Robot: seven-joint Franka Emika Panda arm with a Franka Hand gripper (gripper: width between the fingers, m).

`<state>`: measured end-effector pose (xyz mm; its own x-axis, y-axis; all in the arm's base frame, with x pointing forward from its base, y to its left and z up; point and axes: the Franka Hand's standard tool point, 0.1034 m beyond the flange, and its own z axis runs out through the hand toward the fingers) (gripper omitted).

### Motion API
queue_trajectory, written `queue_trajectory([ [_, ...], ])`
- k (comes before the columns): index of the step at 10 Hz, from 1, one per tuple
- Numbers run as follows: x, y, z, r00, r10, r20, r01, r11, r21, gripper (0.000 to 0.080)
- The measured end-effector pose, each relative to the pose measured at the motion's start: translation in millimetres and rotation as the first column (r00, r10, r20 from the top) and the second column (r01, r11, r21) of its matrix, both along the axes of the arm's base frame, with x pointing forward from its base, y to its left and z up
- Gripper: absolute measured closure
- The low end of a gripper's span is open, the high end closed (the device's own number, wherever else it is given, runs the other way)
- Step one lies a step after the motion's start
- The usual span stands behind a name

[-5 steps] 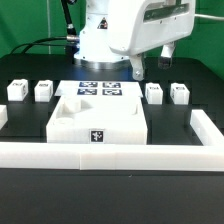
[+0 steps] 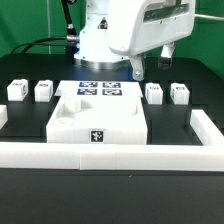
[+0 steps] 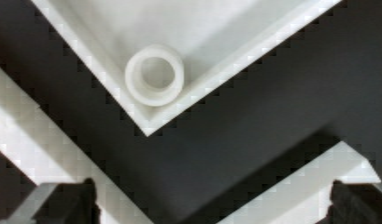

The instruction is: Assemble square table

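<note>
black tabletop carries your square table slab; your gripper hangs near the fence's corner, fingers apart, gripping nothing.

Rail fence hems the slab on three sides.

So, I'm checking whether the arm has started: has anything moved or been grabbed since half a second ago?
Nothing visibly changed. The gripper is open and empty as before, and the square slab and the four leg blocks lie where they were.
</note>
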<state>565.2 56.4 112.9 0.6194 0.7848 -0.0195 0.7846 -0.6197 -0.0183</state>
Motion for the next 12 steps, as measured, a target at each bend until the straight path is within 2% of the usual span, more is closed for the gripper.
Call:
queue_trajectory([
  [7, -1.2, 0.2, -2.3, 1.000, 0.027, 0.001, -0.027, 1.000, 0.001, 0.0150],
  [8, -15.2, 1.3, -10.5, 0.996, 0.081, 0.040, -0.081, 0.997, 0.007, 0.0150],
  [9, -47.1, -8.1, -25.2, 0.973, 0.226, 0.047, -0.226, 0.974, 0.005, 0.0150],
  [10, -67.9, -23.1, -37.5, 0.947, 0.318, 0.031, -0.319, 0.948, 0.007, 0.0150],
  [12, -90.8, -56.4, -59.0, 0.819, 0.572, 0.047, -0.573, 0.820, 0.005, 0.0150],
])
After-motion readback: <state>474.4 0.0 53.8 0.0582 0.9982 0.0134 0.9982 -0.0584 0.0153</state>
